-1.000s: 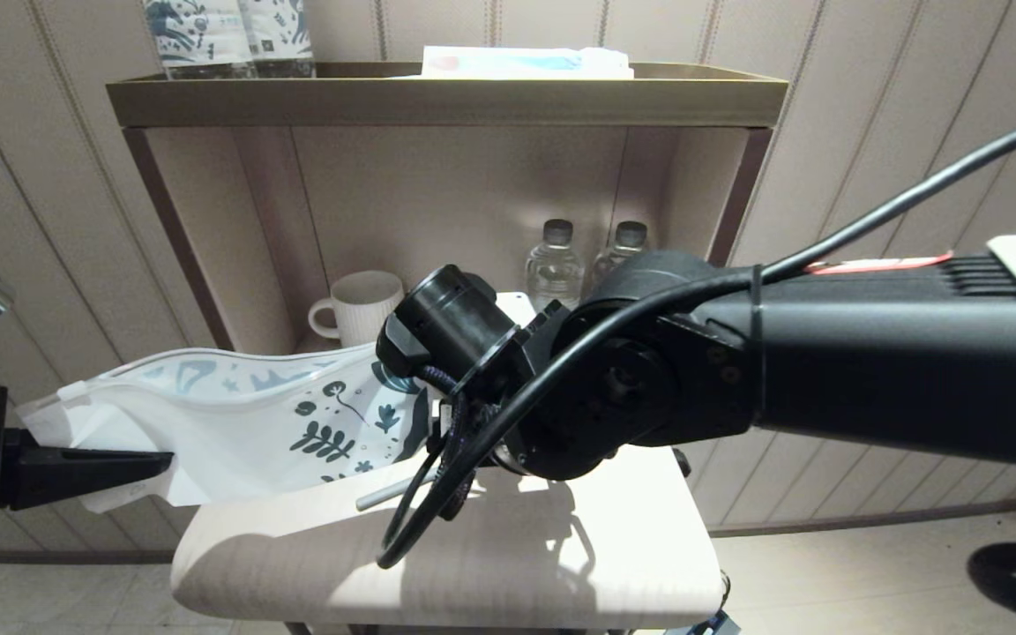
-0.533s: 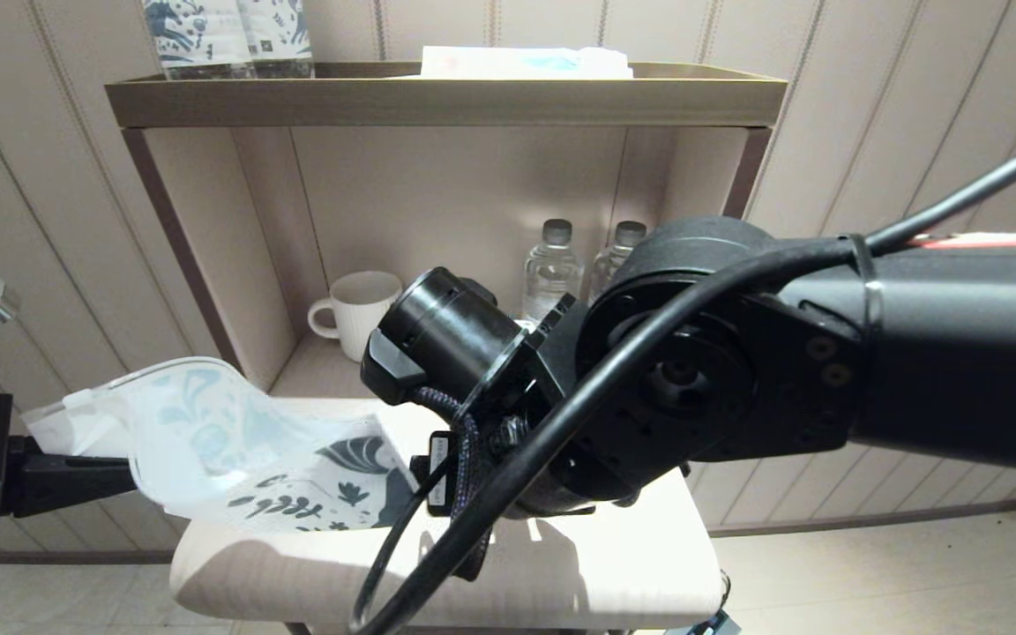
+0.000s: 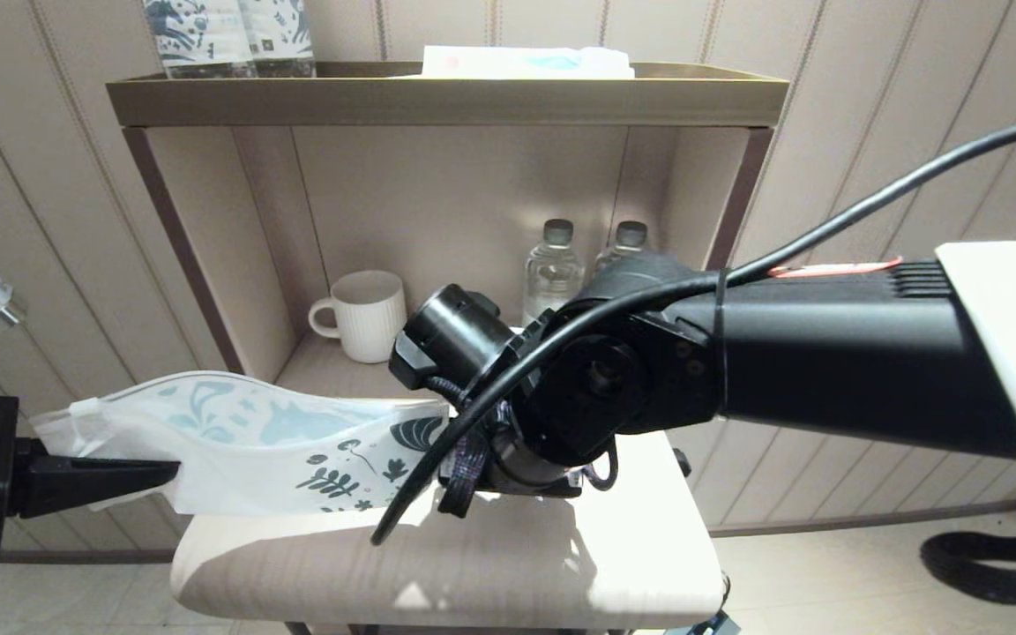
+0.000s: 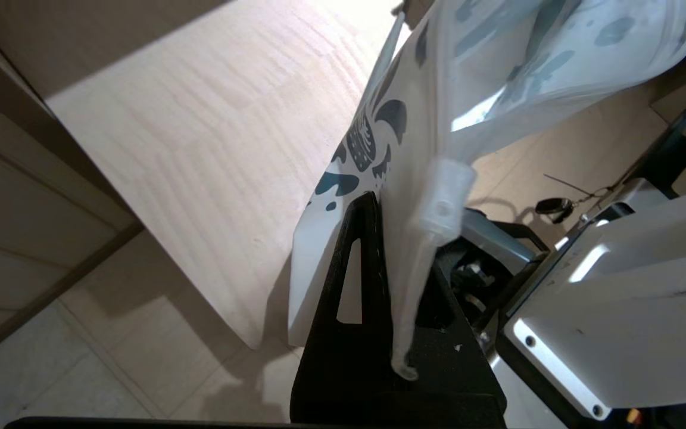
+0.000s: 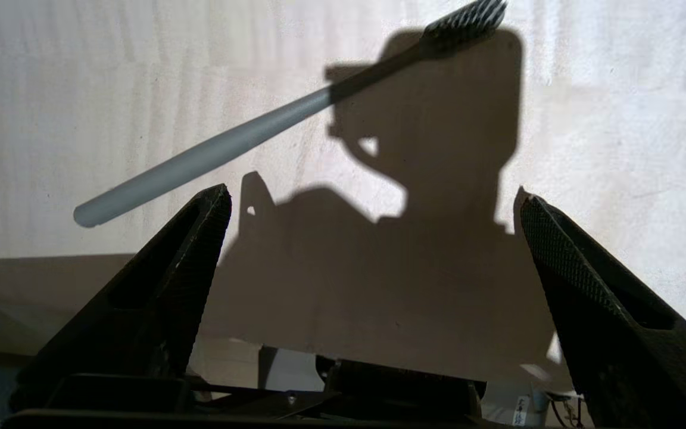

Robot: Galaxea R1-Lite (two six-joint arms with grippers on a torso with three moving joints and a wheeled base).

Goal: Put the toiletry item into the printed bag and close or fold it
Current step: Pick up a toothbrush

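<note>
Left arm enters low from the left edge of the head view. Left gripper (image 3: 155, 474), black and wedge-shaped, is clamped tight on the zip end of the flat white, slightly see-through plastic pouch with dark blue-green leaf prints (image 3: 261, 450). The pouch hangs level from that grip, its printed end reaching over the near left part of the pale wooden stool top with a fine grain.

Right arm, thick black links with a looping black cable (image 3: 437, 494), reaches in from the right and bends down over the stool's middle. Its body hides the claw in the head view.

Right wrist view fills that gap: right gripper (image 5: 373, 208) has its two textured black fingers (image 5: 197, 238) spread wide, nothing between them, poised above the stool. The slim grey pencil-thin toothbrush with a small dark bristle head (image 5: 230, 143) lies flat on the wood just beyond the fingertips, slanted, untouched, outside the pouch. Hard shadow of the gripper falls across the bristle end.

Left wrist view shows what the head view does not: the pouch's thick clear zip strip (image 4: 432, 238) running beside the left finger (image 4: 367, 262), film glossy and creased.

Behind, in the beige open shelf unit (image 3: 446, 97): a ribbed white mug (image 3: 367, 313), two clear plastic water bottles (image 3: 552, 265).
</note>
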